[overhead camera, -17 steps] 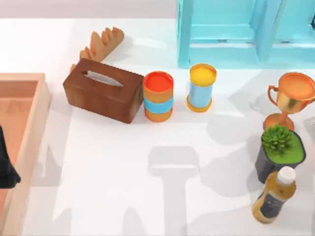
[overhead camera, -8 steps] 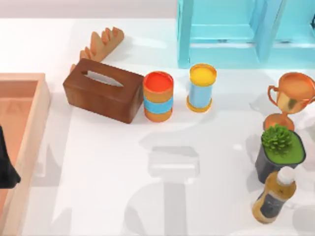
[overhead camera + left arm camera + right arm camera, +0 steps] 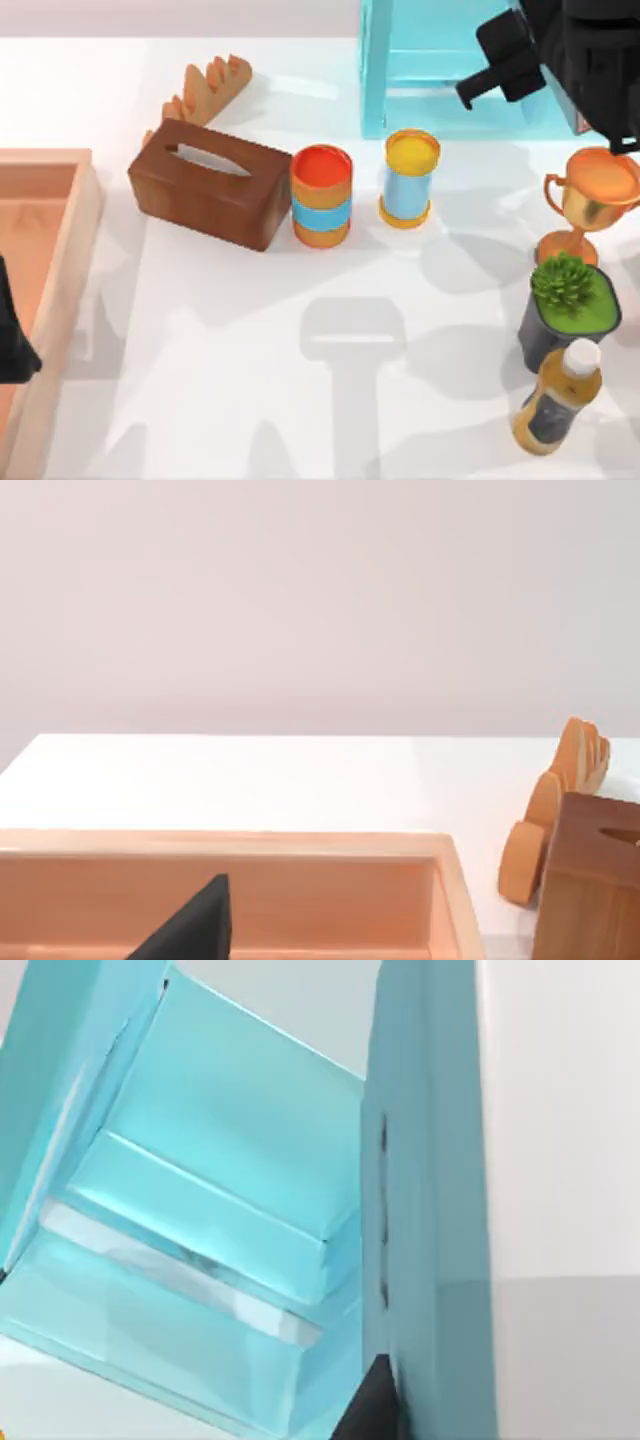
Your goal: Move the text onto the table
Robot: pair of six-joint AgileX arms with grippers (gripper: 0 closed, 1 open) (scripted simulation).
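Observation:
The text (image 3: 215, 1175) appears as a teal-blue slab with a pale edge band, held on edge in my right gripper at the turquoise shelf unit (image 3: 430, 1160). From above it shows at my right gripper, by the shelf's left compartment (image 3: 375, 70). My right gripper (image 3: 492, 68) hangs over the front of that compartment, gripping the text. The white table (image 3: 250, 350) spreads out in front of the shelf. My left gripper (image 3: 12, 340) sits parked over the wooden tray at the far left.
A brown tissue box (image 3: 208, 182), an orange-and-blue can (image 3: 321, 196) and a yellow-and-blue can (image 3: 410, 178) stand mid-table. A trophy (image 3: 590, 200), potted plant (image 3: 568, 305) and bottle (image 3: 558, 398) line the right side. A wooden tray (image 3: 60, 290) and wooden rack (image 3: 205, 90) are at left.
My right arm has come into the top view from the upper right and now hangs over the shelf. The objects on the table and the left arm have not moved.

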